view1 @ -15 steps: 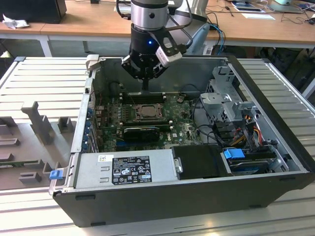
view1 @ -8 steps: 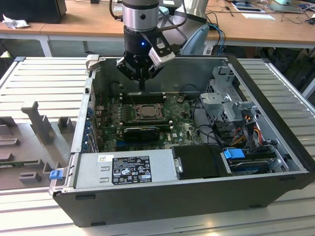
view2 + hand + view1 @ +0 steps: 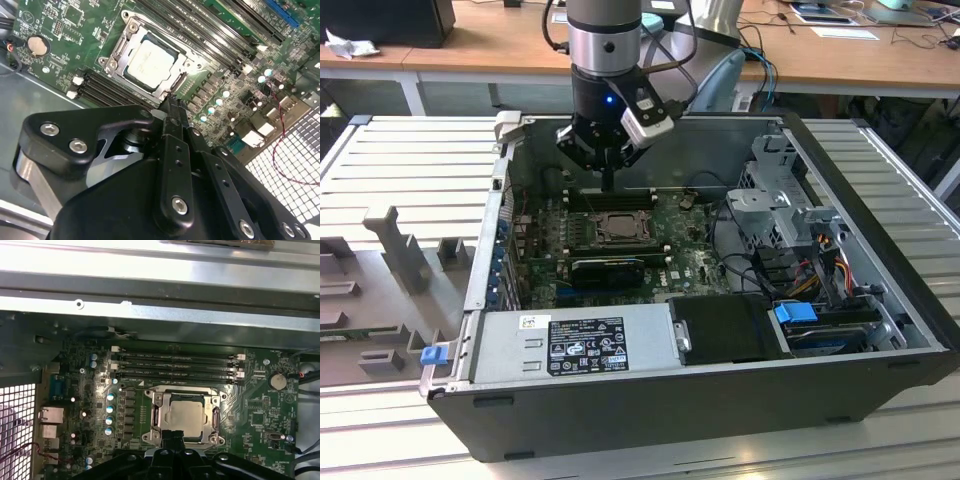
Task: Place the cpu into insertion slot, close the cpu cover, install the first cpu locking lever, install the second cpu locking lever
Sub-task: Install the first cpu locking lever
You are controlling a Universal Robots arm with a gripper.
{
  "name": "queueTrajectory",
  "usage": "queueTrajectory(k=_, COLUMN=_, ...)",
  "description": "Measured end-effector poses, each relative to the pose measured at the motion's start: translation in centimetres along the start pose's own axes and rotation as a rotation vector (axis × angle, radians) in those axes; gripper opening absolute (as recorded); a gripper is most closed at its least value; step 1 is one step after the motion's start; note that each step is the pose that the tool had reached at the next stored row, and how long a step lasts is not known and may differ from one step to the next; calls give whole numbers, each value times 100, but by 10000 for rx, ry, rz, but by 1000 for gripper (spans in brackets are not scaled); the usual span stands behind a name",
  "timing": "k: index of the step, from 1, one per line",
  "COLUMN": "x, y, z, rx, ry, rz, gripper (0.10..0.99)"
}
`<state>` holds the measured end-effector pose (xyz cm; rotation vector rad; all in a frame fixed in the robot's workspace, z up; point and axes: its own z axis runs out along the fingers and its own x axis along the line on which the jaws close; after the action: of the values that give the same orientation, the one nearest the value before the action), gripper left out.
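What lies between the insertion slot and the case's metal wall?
Long black memory slots, lying side by side; the first wrist view shows them.

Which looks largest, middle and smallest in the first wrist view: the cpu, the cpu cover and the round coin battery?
1. The cpu cover, framing the chip.
2. The cpu, inside its window.
3. The coin battery, clearly smallest.
All sit on one board, so nearness hardly affects this order.

cpu [image 3: 186, 415] inside cpu cover [image 3: 156, 416], pincer [image 3: 172, 439] just beside, memory slots [image 3: 175, 365] nearby
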<state>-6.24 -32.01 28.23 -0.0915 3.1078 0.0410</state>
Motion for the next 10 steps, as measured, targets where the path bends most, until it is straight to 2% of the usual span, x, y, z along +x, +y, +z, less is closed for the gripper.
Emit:
queueTrajectory(k=2, x=8, y=0, z=3, rx=-1, ry=-9, rz=-2, gripper=106)
queueTrajectory(k=7, x=89, y=5, z=6, rx=0, ry=-32, rz=-1, gripper=106)
queueTrajectory(k=10, x=100, y=6, z=9, rx=1, ry=-31, rz=-4, gripper=106)
